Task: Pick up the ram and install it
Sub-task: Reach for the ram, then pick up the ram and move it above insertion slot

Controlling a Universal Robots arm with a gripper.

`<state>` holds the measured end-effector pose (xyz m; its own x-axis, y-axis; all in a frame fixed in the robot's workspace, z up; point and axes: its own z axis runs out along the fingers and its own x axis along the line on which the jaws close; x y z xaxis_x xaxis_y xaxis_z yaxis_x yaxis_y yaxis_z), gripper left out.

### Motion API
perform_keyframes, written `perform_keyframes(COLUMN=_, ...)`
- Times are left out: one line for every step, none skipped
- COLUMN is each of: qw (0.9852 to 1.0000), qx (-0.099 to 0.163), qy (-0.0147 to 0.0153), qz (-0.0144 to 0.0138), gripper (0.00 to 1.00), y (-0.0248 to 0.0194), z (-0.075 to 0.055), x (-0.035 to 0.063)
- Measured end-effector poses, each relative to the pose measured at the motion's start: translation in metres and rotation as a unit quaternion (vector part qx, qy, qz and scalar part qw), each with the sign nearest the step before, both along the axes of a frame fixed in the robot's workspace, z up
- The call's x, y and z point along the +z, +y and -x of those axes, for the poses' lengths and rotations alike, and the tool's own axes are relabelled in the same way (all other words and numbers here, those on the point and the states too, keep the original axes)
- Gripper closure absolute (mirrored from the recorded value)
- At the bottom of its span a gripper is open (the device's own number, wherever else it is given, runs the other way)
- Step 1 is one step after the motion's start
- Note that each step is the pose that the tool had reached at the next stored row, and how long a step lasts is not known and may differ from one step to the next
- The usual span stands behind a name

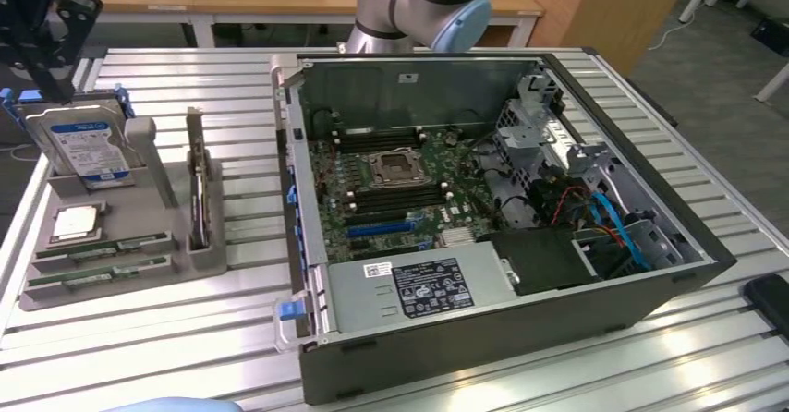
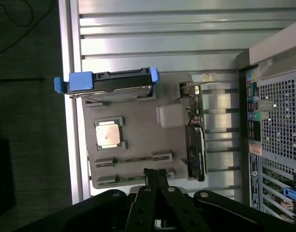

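Two ram sticks, thin and green, lie side by side in the grey holder tray (image 1: 203, 255) at the exterior view's left: one ram stick (image 1: 105, 246) and its twin (image 1: 96, 278). From the wrist view they show edge-on in their slots, the first ram stick (image 2: 133, 160) and the second (image 2: 120, 179). My gripper (image 1: 54, 81) hangs high over the tray. Its black fingers (image 2: 150, 180) are pressed together and shut on nothing, the tips lining up over the second stick from well above.
The tray also carries a silver hard drive (image 1: 89, 144) with blue rails, a square processor chip (image 1: 77, 222) and an upright card (image 1: 195, 186). The open computer case (image 1: 493, 190) stands at the exterior view's right, its motherboard (image 1: 394, 186) exposed. All rests on a slatted metal table (image 1: 161, 329).
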<state>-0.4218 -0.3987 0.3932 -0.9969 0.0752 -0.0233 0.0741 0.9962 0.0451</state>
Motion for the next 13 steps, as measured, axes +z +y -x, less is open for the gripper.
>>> perform_keyframes(qw=1.0, qx=0.0, qy=0.0, qz=0.0, gripper=0.9, y=0.0, z=0.0022, x=0.0)
perform_keyframes(qw=1.0, qx=0.0, qy=0.0, qz=0.0, gripper=0.9, y=0.0, z=0.0044, x=0.0)
perform_keyframes(qw=1.0, qx=0.0, qy=0.0, qz=0.0, gripper=0.9, y=0.0, z=0.0065, x=0.0)
perform_keyframes(qw=1.0, qx=0.0, qy=0.0, qz=0.0, gripper=0.9, y=0.0, z=0.0082, x=0.0)
perform_keyframes(qw=1.0, qx=0.0, qy=0.0, qz=0.0, gripper=0.9, y=0.0, z=0.0087, x=0.0)
perform_keyframes(qw=1.0, qx=0.0, qy=0.0, qz=0.0, gripper=0.9, y=0.0, z=0.0087, x=0.0)
perform_keyframes(qw=1.0, qx=0.0, qy=0.0, qz=0.0, gripper=0.9, y=0.0, z=0.0087, x=0.0)
perform_keyframes(qw=1.0, qx=0.0, qy=0.0, qz=0.0, gripper=0.9, y=0.0, z=0.0088, x=0.0)
perform_keyframes(qw=1.0, qx=0.0, qy=0.0, qz=0.0, gripper=0.9, y=0.0, z=0.0087, x=0.0)
perform_keyframes(qw=1.0, qx=0.0, qy=0.0, qz=0.0, gripper=0.9, y=0.0, z=0.0088, x=0.0)
perform_keyframes(qw=1.0, qx=0.0, qy=0.0, qz=0.0, gripper=0.9, y=0.0, z=0.0088, x=0.0)
perform_keyframes(qw=1.0, qx=0.0, qy=0.0, qz=0.0, gripper=0.9, y=0.0, z=0.0087, x=0.0)
perform_keyframes(qw=1.0, qx=0.0, qy=0.0, qz=0.0, gripper=0.9, y=0.0, z=0.0088, x=0.0)
